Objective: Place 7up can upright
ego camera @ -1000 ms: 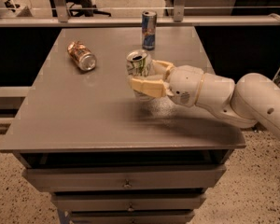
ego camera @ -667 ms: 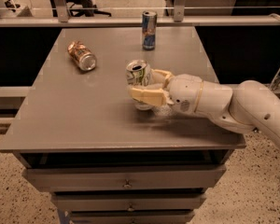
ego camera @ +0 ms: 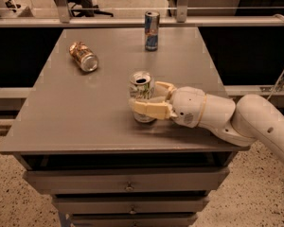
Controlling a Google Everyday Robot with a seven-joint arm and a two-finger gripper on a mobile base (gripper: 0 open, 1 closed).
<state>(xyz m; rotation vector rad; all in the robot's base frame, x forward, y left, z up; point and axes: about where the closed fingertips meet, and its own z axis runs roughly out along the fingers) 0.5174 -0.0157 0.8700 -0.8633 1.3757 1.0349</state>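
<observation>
The 7up can (ego camera: 142,86), whitish-silver with green lettering and an opened top, stands upright on the grey table (ego camera: 75,117), its base on or just at the surface near the middle front. My gripper (ego camera: 149,100) reaches in from the right on a white arm. Its cream fingers (ego camera: 151,110) sit on either side of the can's lower body and are opening around it. The lower part of the can is partly hidden behind the near finger.
An orange-brown patterned can (ego camera: 84,56) lies on its side at the back left of the table. A tall slim blue-and-silver can (ego camera: 151,30) stands upright at the back centre. A railing runs behind the table; drawers sit under its front edge.
My gripper has come down and slightly forward with the can in it, bringing the can from above the table to the surface, upright.
</observation>
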